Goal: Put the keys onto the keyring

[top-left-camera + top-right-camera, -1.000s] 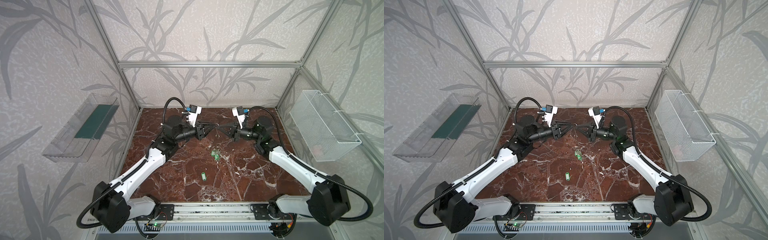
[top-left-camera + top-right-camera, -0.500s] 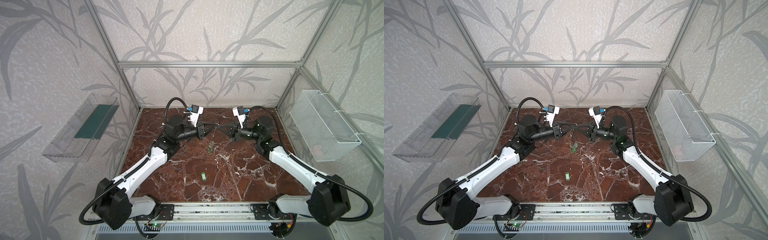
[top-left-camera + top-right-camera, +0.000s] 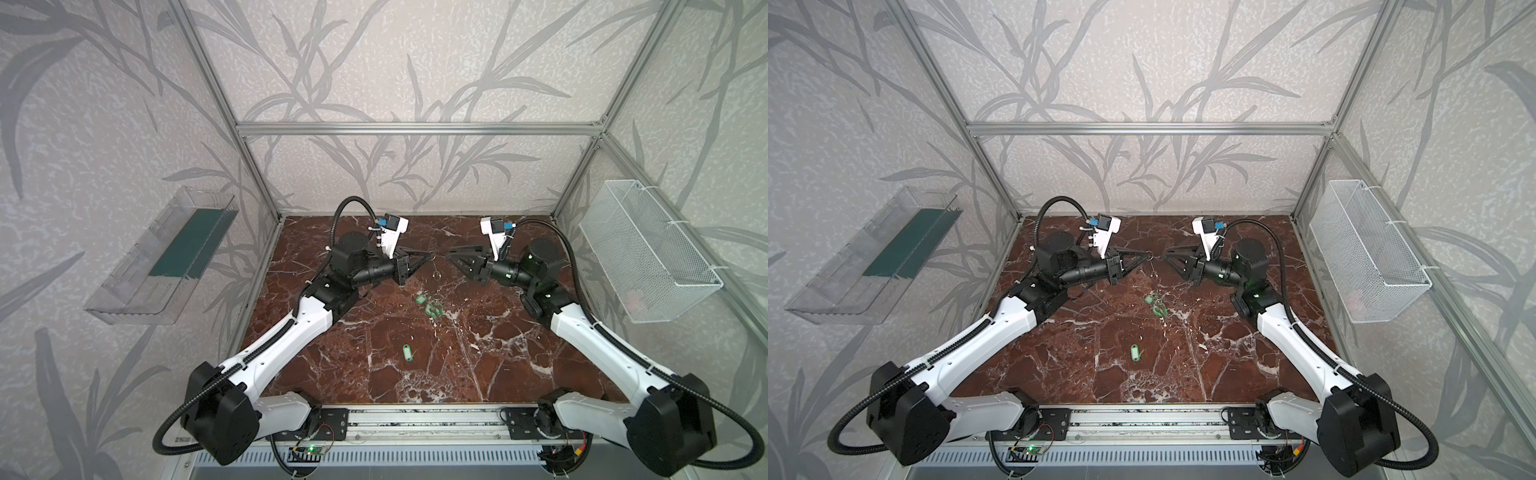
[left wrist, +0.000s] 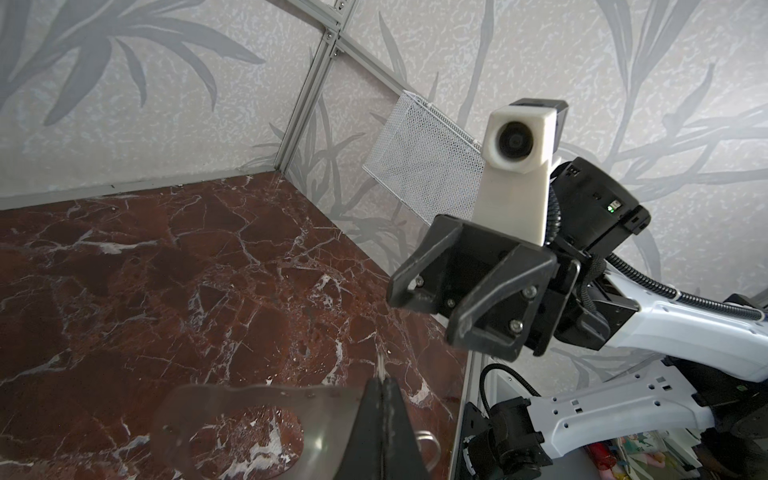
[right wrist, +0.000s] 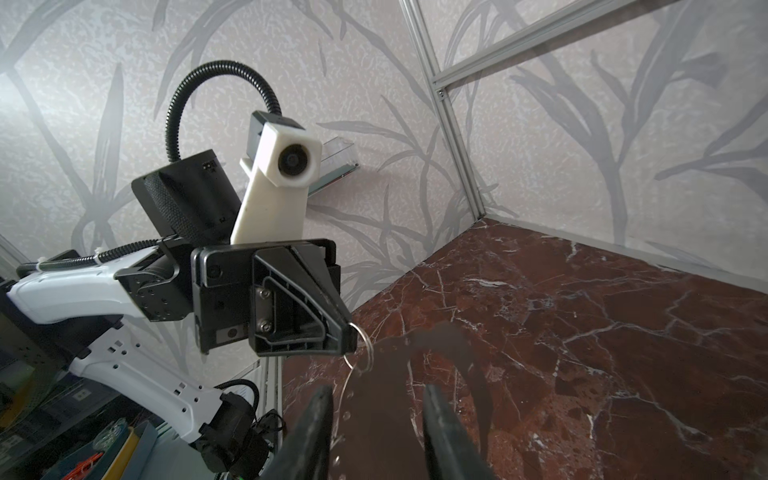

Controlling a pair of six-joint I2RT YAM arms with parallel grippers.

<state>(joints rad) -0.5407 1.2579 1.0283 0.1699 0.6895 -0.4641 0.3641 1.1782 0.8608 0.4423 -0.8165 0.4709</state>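
My left gripper (image 4: 381,381) is shut on a small wire ring at the rim of the keyring (image 4: 249,409), a flat translucent plate with a large oval hole that hangs below its tip. In the right wrist view the left gripper (image 5: 351,337) pinches that ring, and the keyring (image 5: 395,386) hangs between the spread fingers of my right gripper (image 5: 378,419), which is open and not touching it. In both top views the left gripper (image 3: 428,254) and right gripper (image 3: 451,254) face each other above the marble floor. Two green-tagged keys (image 3: 428,304) lie together below them, and a third key (image 3: 406,352) lies nearer the front.
A white wire basket (image 3: 648,253) hangs on the right wall and a clear plastic tray (image 3: 166,257) on the left wall. Aluminium frame posts stand at the back corners. A metal rail (image 3: 419,428) carries both arm bases at the front.
My right gripper has opened and let go of the keyring, drawing back a little to the right. My left gripper closed on the ring and holds its place.
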